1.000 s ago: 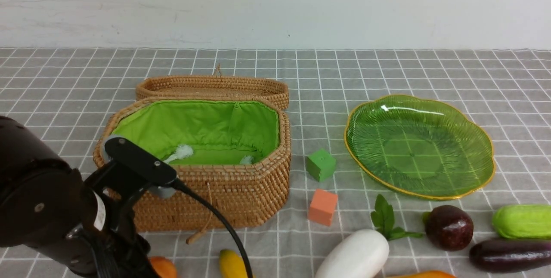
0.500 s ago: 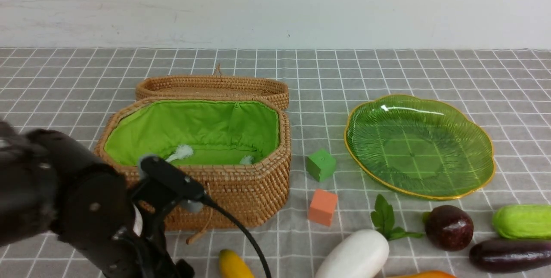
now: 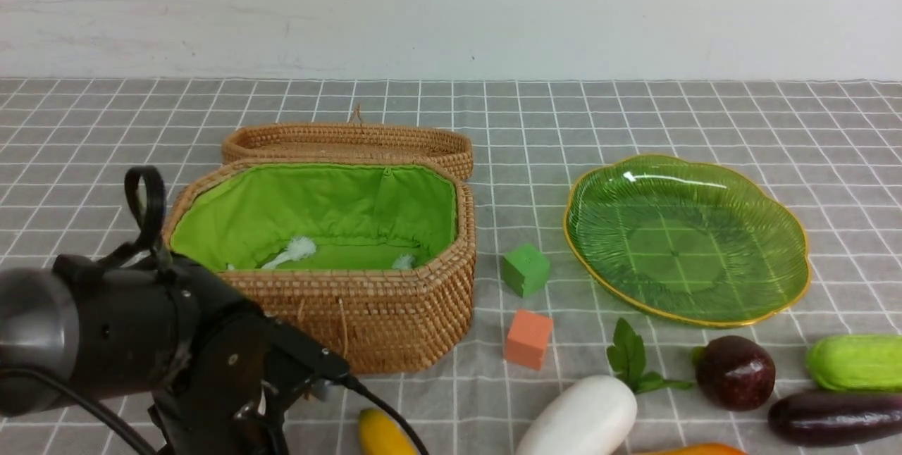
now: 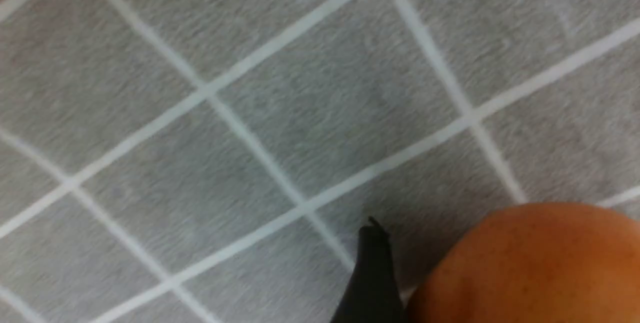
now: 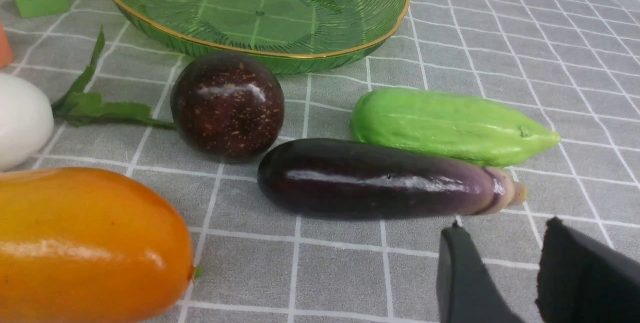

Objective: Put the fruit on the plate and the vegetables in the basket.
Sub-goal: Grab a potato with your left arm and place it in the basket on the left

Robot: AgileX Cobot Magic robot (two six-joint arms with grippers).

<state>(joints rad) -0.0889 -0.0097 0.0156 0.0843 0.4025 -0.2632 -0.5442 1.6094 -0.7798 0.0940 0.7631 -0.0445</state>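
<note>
In the left wrist view the orange-brown potato [image 4: 525,268] lies on the cloth. One black finger [image 4: 372,273] of my left gripper stands just beside it with a sliver of cloth between; the other finger is hidden. My left arm [image 3: 141,342] covers the potato in the front view. My right gripper [image 5: 502,225] is open over bare cloth, near the eggplant [image 5: 380,180]. Beyond it lie the gourd [image 5: 445,125], the maroon fruit [image 5: 227,105], the radish [image 3: 578,420] and the plate [image 3: 789,286]. The banana's tip [image 3: 380,434] shows before the open basket [image 3: 394,314].
A green cube [image 3: 525,270] and an orange cube [image 3: 528,339] sit between basket and plate. The basket's lid [image 3: 345,139] lies back behind it. The radish's leaves [image 3: 631,360] spread toward the plate. A white wall closes the far side.
My left arm has dropped and swung toward the near edge, and now hides the potato that showed a second ago. Nothing else has moved.
</note>
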